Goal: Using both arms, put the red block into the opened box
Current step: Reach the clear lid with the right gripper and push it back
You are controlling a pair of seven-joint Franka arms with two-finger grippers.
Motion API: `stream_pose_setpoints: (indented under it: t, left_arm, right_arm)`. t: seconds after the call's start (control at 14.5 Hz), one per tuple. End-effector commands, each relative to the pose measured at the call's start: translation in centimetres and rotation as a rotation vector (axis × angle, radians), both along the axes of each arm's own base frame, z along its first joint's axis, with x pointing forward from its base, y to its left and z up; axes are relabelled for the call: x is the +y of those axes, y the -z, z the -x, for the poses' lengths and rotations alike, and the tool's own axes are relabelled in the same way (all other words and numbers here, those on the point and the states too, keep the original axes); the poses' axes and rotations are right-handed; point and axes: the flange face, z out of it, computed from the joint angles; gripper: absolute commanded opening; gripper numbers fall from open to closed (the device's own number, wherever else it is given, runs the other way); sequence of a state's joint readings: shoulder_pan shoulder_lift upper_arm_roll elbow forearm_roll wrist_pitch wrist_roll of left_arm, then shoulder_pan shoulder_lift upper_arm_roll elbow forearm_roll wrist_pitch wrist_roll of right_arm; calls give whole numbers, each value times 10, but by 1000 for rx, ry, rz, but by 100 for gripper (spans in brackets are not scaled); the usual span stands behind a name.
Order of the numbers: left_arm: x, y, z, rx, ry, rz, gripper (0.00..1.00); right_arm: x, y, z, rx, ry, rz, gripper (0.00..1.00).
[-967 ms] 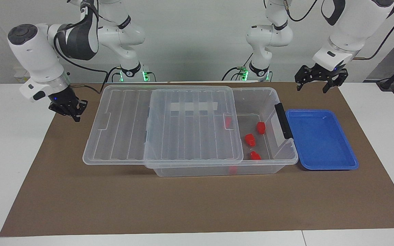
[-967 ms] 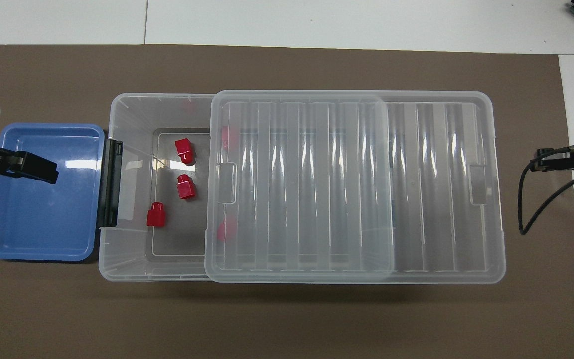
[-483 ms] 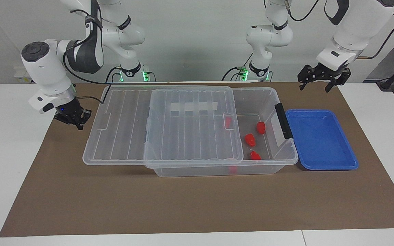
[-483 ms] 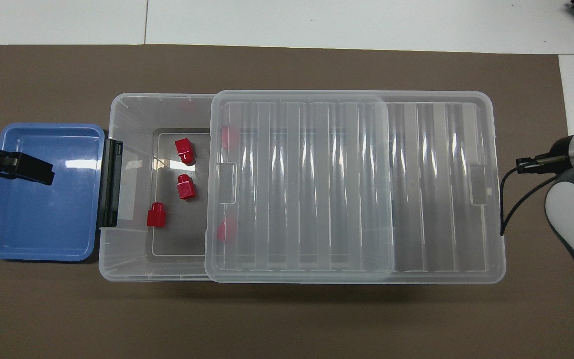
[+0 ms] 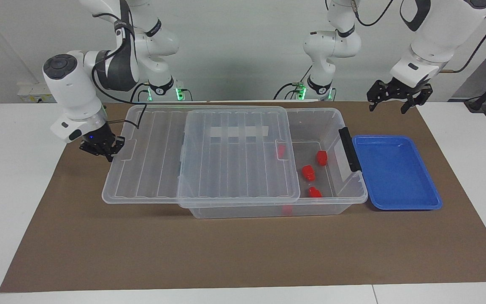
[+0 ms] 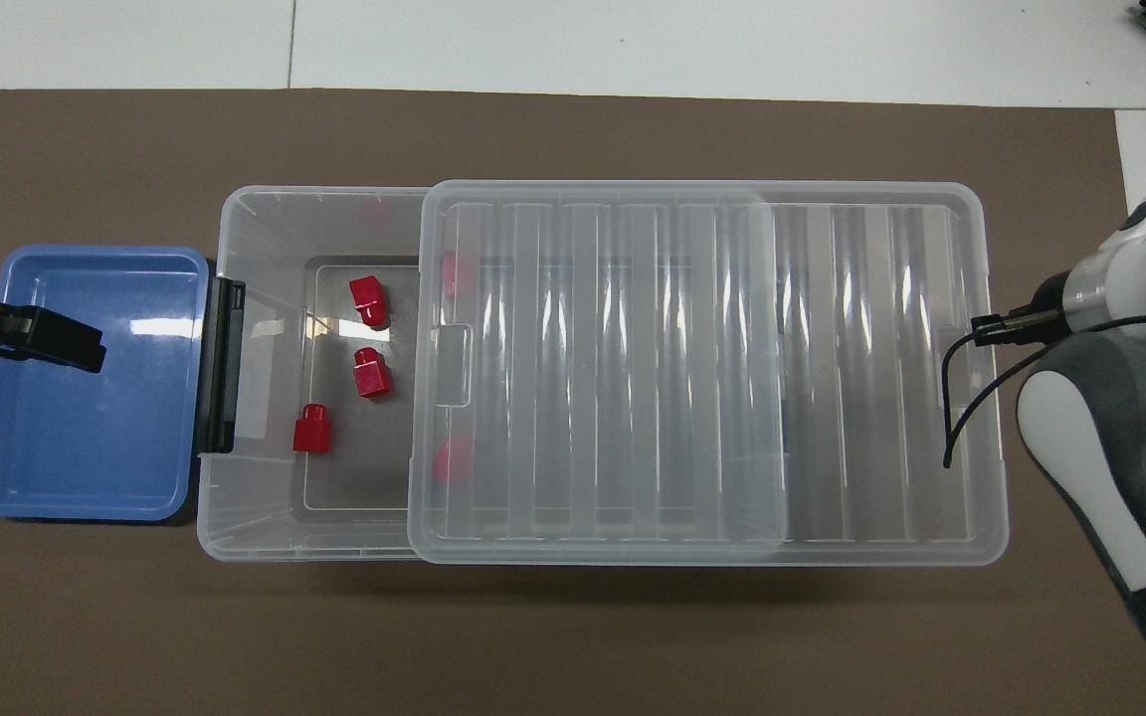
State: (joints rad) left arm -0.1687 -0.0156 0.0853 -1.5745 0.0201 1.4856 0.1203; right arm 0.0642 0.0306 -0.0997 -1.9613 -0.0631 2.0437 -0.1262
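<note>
- Red blocks in the facing view: three lie uncovered on the floor of the box [image 5: 352,198], one of them [image 5: 321,157] nearest the robots; two more show blurred under the one ribbed lid [image 5: 234,152], slid toward the right arm's end.
- One blue tray [image 5: 397,204] touches the box's latch end. The left gripper [image 5: 397,96] hangs spread wide above the brown mat [image 5: 226,253]; the right gripper [image 5: 101,147], clenched and holding nothing, is at the lid's end.
- Overhead view: five blocks, one [image 6: 312,429] near the latch; white table [image 6: 633,40] around the mat.
</note>
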Motion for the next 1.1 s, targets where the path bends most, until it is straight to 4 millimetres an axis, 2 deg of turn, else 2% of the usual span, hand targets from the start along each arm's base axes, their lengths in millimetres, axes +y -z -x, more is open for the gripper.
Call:
stream_pose_setpoints:
  t: [0.0,0.35,0.97,1.04]
  left_arm:
    - [2,-3,7,5,-6,-21,100]
    - [2,-3,7,5,-6,-21,100]
    - [2,-3,7,5,-6,-21,100]
    - [2,-3,7,5,-6,-21,100]
  right_arm:
    - [12,0,0,-12,12,-5,0]
    - [42,1,-3,-14,14,-20,0]
    - [80,1,-6,-19,51,-91,0]
    - [90,2,-7,-19,44,-94,0]
